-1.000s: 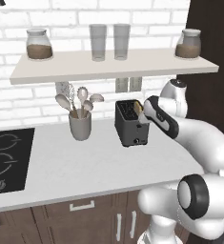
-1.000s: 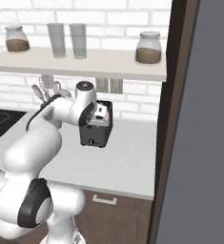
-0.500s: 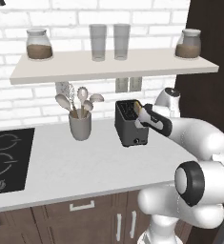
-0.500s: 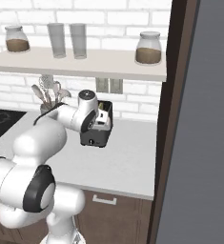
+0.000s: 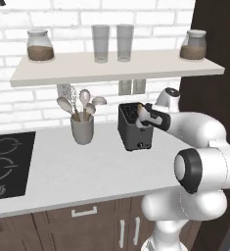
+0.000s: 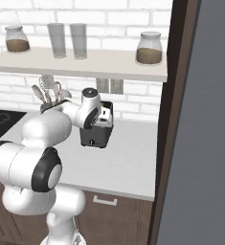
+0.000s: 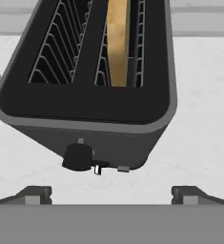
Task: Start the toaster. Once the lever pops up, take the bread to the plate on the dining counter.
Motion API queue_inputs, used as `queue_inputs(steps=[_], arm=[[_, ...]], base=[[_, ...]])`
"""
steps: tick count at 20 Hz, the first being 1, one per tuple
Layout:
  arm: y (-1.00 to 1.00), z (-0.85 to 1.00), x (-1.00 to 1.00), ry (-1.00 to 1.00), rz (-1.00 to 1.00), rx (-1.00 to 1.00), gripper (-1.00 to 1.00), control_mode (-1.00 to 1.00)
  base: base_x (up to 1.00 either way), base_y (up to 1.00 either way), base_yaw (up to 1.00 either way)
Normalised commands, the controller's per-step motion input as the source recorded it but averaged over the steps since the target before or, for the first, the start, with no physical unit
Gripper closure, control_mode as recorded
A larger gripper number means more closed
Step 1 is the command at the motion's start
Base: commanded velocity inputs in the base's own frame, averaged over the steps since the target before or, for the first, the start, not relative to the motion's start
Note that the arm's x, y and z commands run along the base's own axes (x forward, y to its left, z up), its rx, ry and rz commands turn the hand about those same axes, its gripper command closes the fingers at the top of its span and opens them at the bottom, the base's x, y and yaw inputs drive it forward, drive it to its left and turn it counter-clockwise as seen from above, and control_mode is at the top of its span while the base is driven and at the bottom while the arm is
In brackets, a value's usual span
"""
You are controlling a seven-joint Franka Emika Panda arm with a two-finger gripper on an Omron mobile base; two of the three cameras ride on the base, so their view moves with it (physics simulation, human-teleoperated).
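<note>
The hand (image 7: 111,193) has swung in closer over the toaster (image 5: 134,127), fingers spread wide and holding nothing. The bread (image 7: 119,43) stands in the toaster's right slot. The toaster sits on the white counter (image 5: 77,169), just right of a utensil crock (image 5: 82,129).

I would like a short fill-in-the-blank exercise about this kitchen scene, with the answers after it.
1. The bread stands in a slot of the ____.
2. The claw is ____ and holds nothing.
3. The cup of utensils stands between the toaster and the ____.

Answers: toaster; open; cooktop
</note>
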Motion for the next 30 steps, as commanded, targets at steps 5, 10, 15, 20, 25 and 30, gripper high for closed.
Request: queue_inputs(steps=[5,10,15,20,25,30], arm=[[0.0,-0.06,0.2,0.0,0.0,0.0,-1.0,-1.0],[0.0,-0.07,0.09,0.0,0.0,0.0,-1.0,-1.0],[0.0,-0.1,0.03,0.0,0.0,0.0,-1.0,-1.0],[0.0,-0.17,0.0,0.0,0.0,0.0,-1.0,-1.0],[0.0,-0.19,0.0,0.0,0.0,0.0,-1.0,-1.0],[0.0,-0.18,0.0,0.0,0.0,0.0,-1.0,-1.0]], base=[[0.0,0.0,0.0],[0.0,0.0,0.0],[0.0,0.0,0.0],[0.0,0.0,0.0],[0.0,0.0,0.0],[0.0,0.0,0.0]])
